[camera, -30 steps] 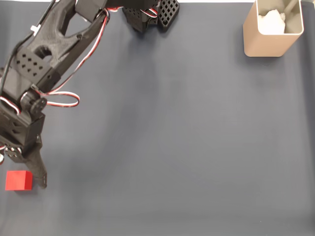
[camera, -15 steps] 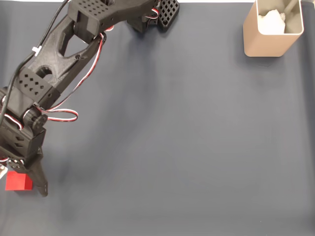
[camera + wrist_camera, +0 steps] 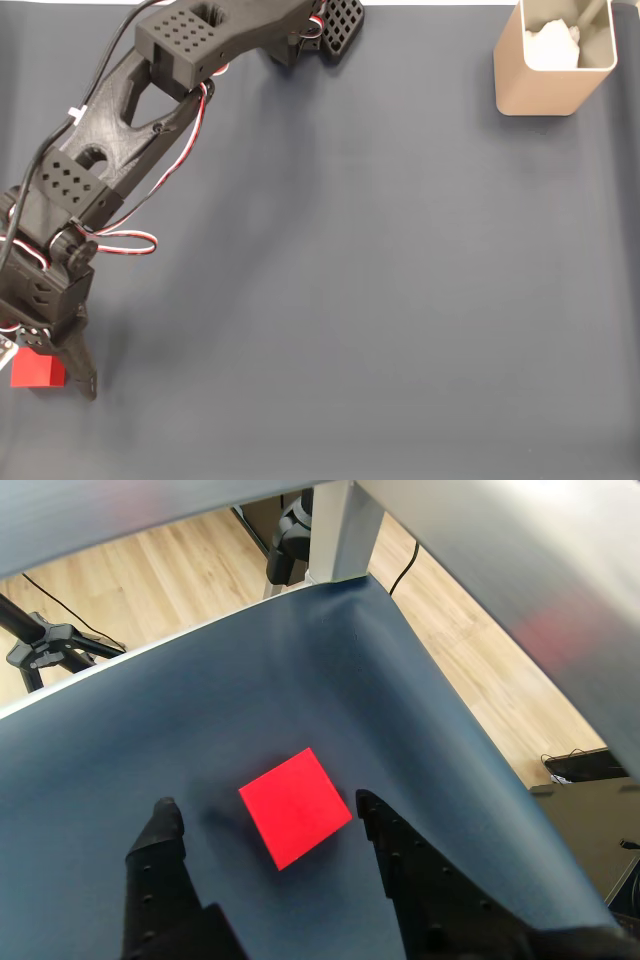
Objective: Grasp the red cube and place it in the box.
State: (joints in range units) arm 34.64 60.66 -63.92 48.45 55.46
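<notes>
Mat: I've got the dark mat (image 3: 400, 280) covering the whole work area, wooden floor (image 3: 150, 570) past its edge in the wrist view.
Arm: my arm (image 3: 120, 130) reaches from the top of the fixed view down to the lower left corner.
Box: the box (image 3: 550, 70) stands upright at the top right, well apart from the arm, something white inside it.
Gripper: my gripper (image 3: 265, 815) is spread wide, fingers (image 3: 160, 830) down at the mat on either side of the cube, nothing pinched.
Cube: the red cube (image 3: 295, 807) sits on the mat between the fingers, nearer the right one in the wrist view; whether that one touches it I can't tell. In the fixed view it's at the left edge (image 3: 36, 369).
Progress: early, I'd say. Reach looks done; closing, lifting, carrying across and dropping in the box are all left.
</notes>
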